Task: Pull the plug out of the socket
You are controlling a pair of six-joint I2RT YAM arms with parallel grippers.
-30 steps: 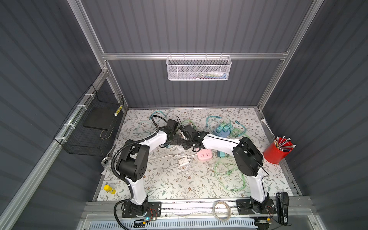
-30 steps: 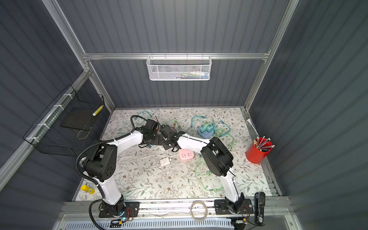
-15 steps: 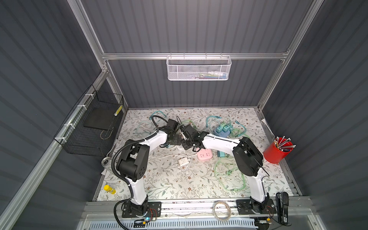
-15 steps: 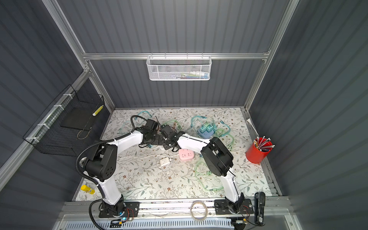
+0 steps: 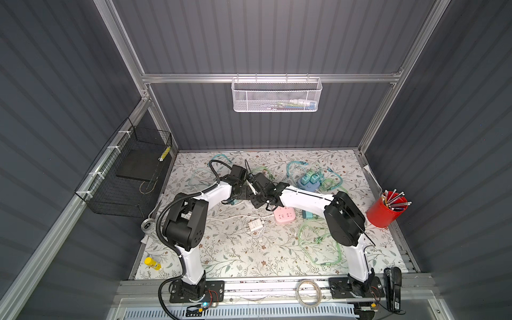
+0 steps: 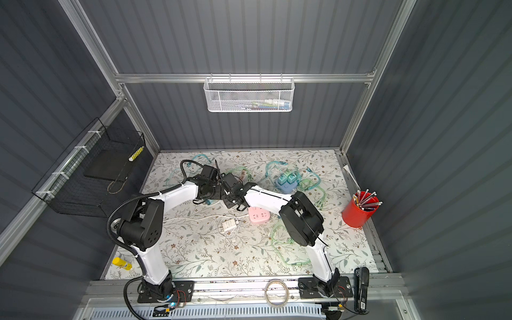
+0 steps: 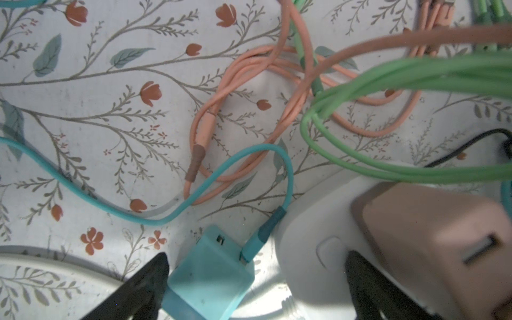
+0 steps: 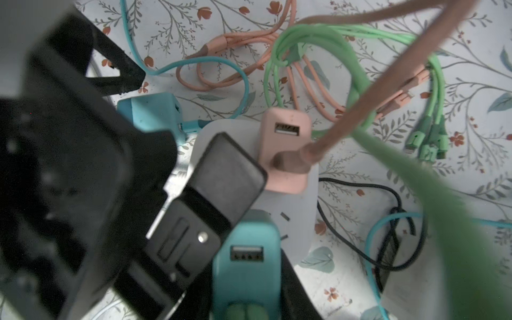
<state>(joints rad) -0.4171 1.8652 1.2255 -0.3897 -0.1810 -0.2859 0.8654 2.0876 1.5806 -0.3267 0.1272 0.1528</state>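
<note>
Here's the teal plastic USB charger plug [image 8: 245,257], right at the white rounded plastic socket block [image 8: 297,210]!
The plug sits at one edge of the socket's top face, its USB port turned toward the right wrist camera. Two dark slots lie bare just beside it. Whether its pins are seated is hidden. The socket lies flat on the floral mat [image 8: 476,83].

Nothing here can be read. The black stapler [image 5: 393,285] at the front rail carries a small white label, too small to make out, and the yellow strip [image 5: 165,153] in the black wire basket [image 5: 110,194] shows dark marks, likewise illegible.
</note>
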